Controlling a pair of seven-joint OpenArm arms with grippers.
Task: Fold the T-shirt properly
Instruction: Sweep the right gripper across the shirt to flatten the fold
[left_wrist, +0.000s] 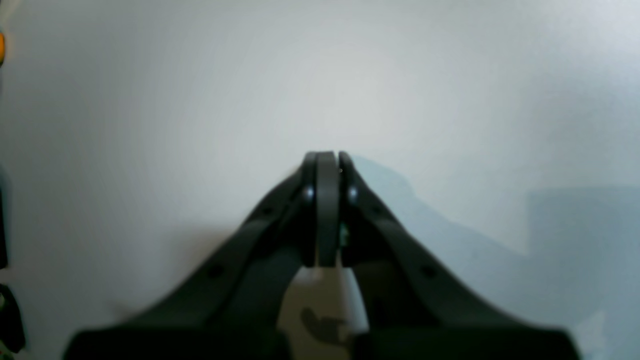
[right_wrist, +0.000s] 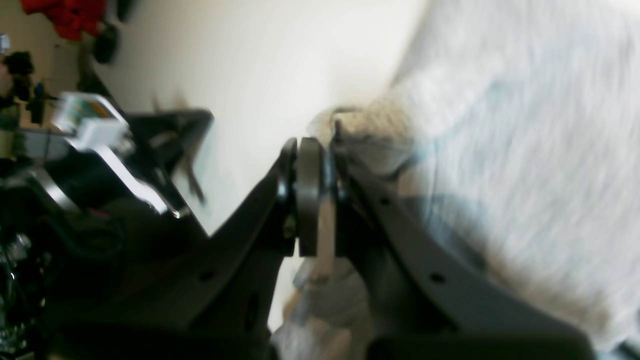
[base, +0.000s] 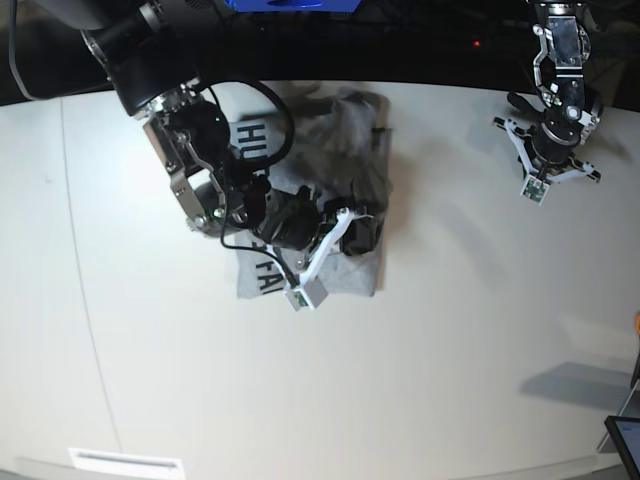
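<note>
Base view shows the right gripper with jaws clamped on a fold of the T-shirt mid-bench, seemingly to carry it over, while the left gripper hangs apart, jaws together on nothing.

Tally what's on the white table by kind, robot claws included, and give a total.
Grey T-shirt: 1, crumpled, black lettering showing.
Robot claws: 2. The right claw is shut on the T-shirt; the left claw is shut on nothing, over the bare table.
Total: 3.
</note>
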